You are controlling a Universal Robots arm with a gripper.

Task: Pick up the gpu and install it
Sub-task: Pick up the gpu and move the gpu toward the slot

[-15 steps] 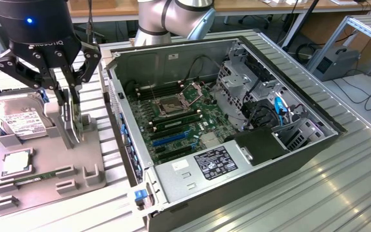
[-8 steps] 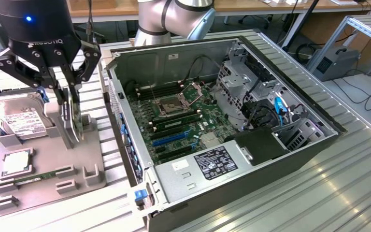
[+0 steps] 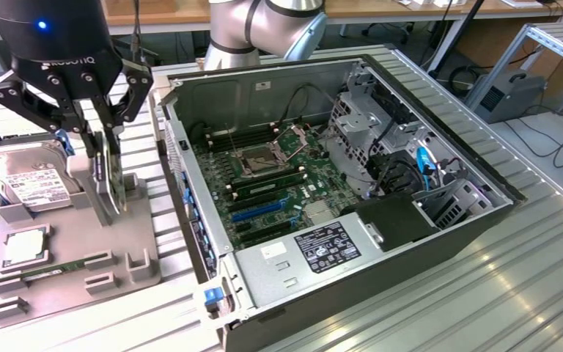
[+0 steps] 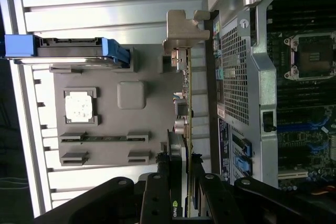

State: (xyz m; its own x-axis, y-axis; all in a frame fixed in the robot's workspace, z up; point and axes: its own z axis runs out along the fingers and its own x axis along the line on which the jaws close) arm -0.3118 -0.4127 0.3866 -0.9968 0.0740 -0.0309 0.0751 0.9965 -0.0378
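Standing on its edge over the grey fixture tray (image 3: 115, 275), the gpu (image 4: 182, 98) is sitting just beside the open computer case (image 3: 477, 220), with its silver end bracket (image 4: 184, 27) pointing away from the wrist. The gripper (image 4: 181, 157) is clamping it: the two dark fingers (image 4: 157, 187) are pressing on either face of the thin card, at the end opposite the bracket. In the exterior view the card is hanging edge-on between the fingers, on the side of the tray nearest the case. Whether its lower edge is resting in the tray's holder or is lifted clear cannot be told. So the grasp is looking done, and the pick-up is at most just beginning. The install is not yet started: the card is sitting outside the case, and the expansion slots (image 3: 257, 214) on the motherboard (image 3: 292, 172) are showing bare. Other parts are lying in the tray: a hard drive (image 3: 29, 187) at one end, a processor (image 3: 24, 246) and a narrow memory stick (image 3: 55, 269).
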